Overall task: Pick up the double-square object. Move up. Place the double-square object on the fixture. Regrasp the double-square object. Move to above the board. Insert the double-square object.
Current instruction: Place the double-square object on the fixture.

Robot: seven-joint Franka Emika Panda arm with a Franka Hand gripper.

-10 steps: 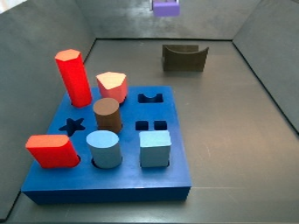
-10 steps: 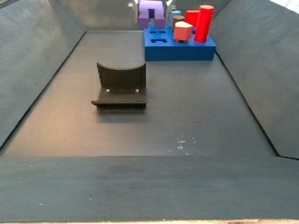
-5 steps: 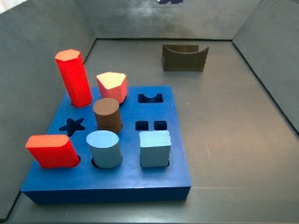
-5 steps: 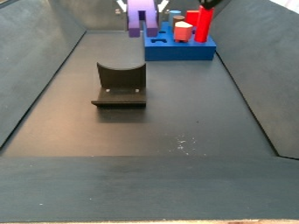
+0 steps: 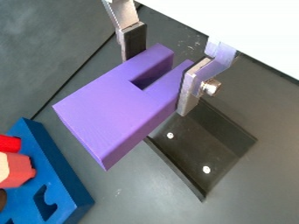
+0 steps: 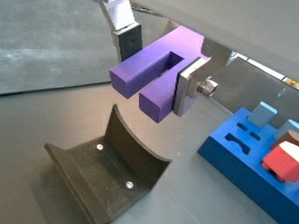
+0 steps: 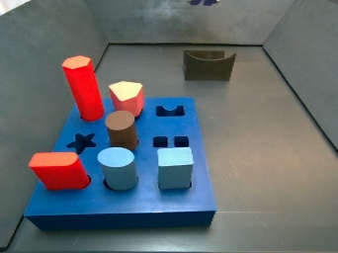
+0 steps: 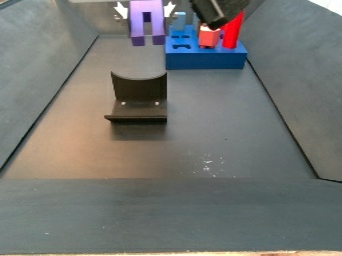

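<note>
- Double-square object (image 5: 117, 109) in a wrist view: purple stepped block with a slot along its upper face, clamped between the two silver fingers (image 5: 197, 83) of the gripper (image 5: 163, 61), held in the air above the fixture (image 5: 205, 149).
- Dark base plate of the fixture directly beneath the block, two pale screw heads on it; corner of the blue board (image 5: 41, 188) with a red piece (image 5: 10, 166) off to one side. No readable writing or labels.
- Double-square object (image 6: 158, 70) in a wrist view: again gripped by the gripper (image 6: 158, 57), one dark pad pressed on each flank, block projecting forward from the fingers (image 6: 193, 83).
- Fixture (image 6: 105, 171) below, curved upright wall and flat plate visible, well clear of the block; board (image 6: 251, 166) beside it with a double-square cut-out and a red peg (image 6: 284, 162). No markings legible.
- Double-square object (image 7: 203, 2) in a side view: only a sliver of purple at the upper edge of the frame, gripper itself out of sight.
- Fixture (image 7: 208, 65) on the floor at the back, bare; board (image 7: 132, 188) nearer, carrying red, pink, brown and light blue pegs.
- Double-square object (image 8: 144, 22) in a side view: hanging high near the back, grasped by the gripper (image 8: 144, 12), apart from and above the fixture (image 8: 136, 97); board (image 8: 205, 55) behind it to the right.
</note>
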